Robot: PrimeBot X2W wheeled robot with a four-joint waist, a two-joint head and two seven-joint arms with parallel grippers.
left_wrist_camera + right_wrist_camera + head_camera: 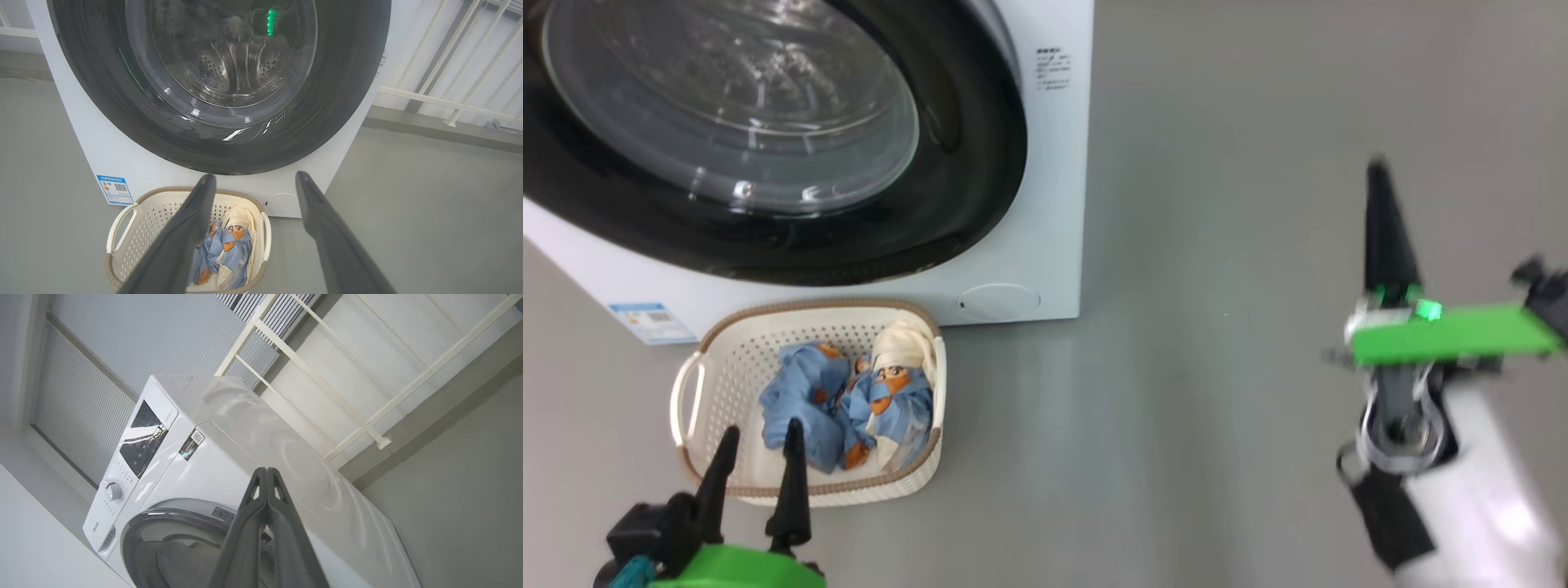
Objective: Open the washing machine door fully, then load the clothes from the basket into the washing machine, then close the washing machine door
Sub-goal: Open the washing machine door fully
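Observation:
The white washing machine point(1045, 204) fills the upper left of the head view, and its round black-rimmed door point(768, 122) with the clear glass bowl lies flat against the front. Below it on the floor stands the cream basket point(719, 359) with light-blue and cream clothes point(849, 400) inside. My left gripper point(760, 441) hovers open over the basket's near edge, nothing between its fingers. In the left wrist view its fingers point(184, 237) frame the basket point(135, 220) and the door point(220, 81). My right gripper point(1379, 175) is shut and empty, well right of the machine, fingers pressed together point(266, 473).
Grey floor point(1217, 245) spreads to the right of the machine. A small blue label point(649, 320) sits on the machine's lower front. The right wrist view shows the machine's control panel with a dial point(111, 490), a wall and cream railings point(327, 388) behind.

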